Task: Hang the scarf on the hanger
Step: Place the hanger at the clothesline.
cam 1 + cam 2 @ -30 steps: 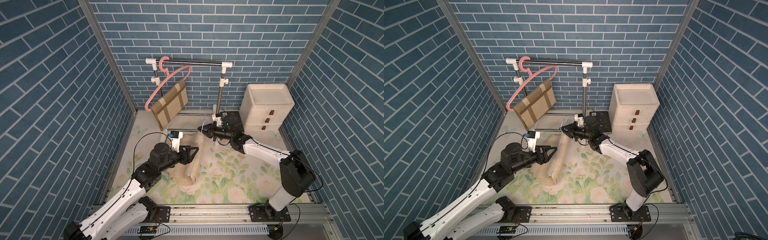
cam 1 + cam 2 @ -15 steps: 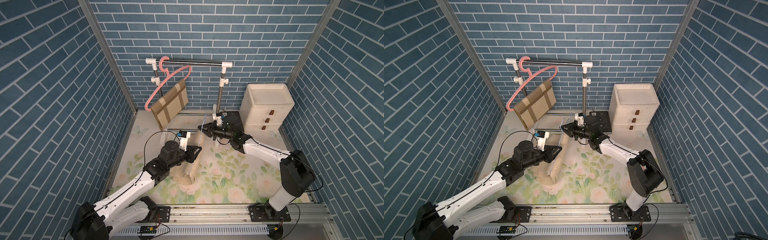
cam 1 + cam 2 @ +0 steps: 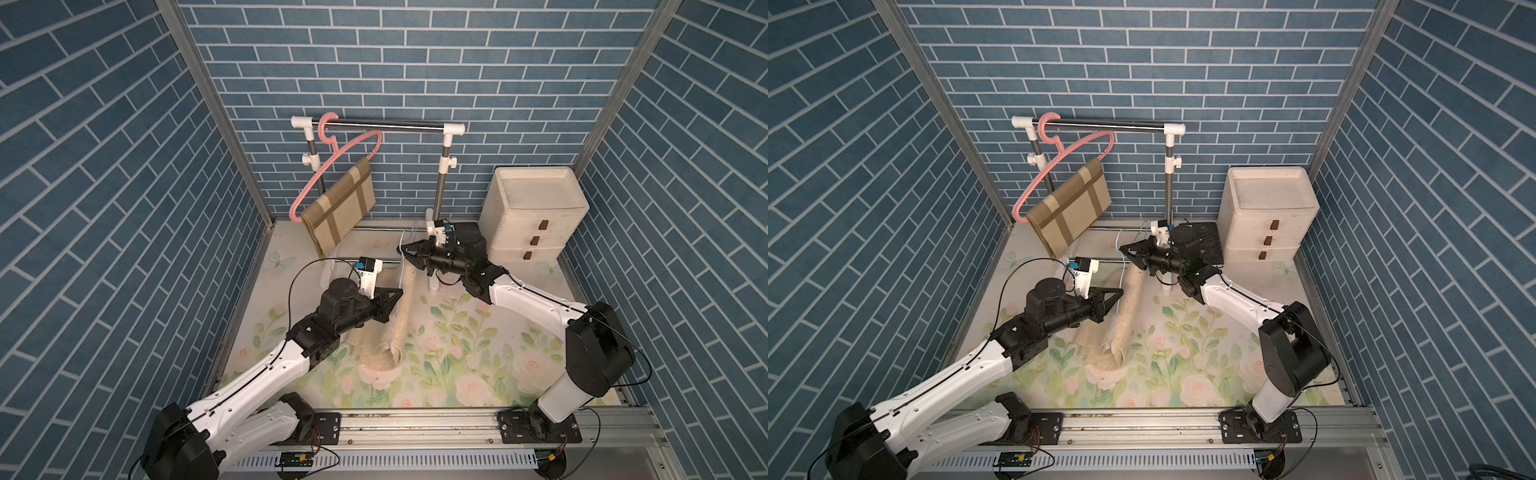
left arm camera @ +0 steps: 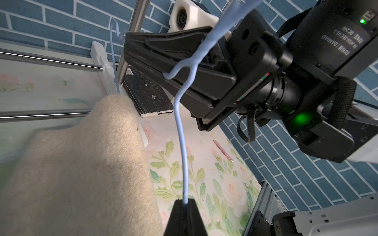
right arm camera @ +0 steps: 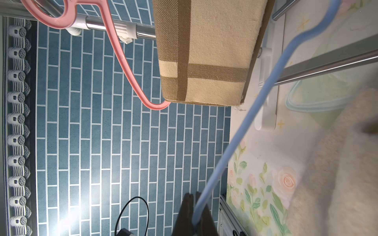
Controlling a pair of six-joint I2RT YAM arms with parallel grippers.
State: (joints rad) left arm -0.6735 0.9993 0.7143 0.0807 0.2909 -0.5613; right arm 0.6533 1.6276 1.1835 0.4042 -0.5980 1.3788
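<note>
Floral mat (image 3: 478, 332), blue hanger (image 4: 181, 143) clamped, wrist views

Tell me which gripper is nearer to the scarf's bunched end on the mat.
Left. The left gripper is above and behind the scarf end; the right gripper is farther back.

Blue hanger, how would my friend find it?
Start at the metal clothes rail by the back wall. Just in front, the left gripper and right gripper pinch the blue hanger by the cream scarf. It is thin and pale blue; the pink hanger hangs on the rail.
</note>
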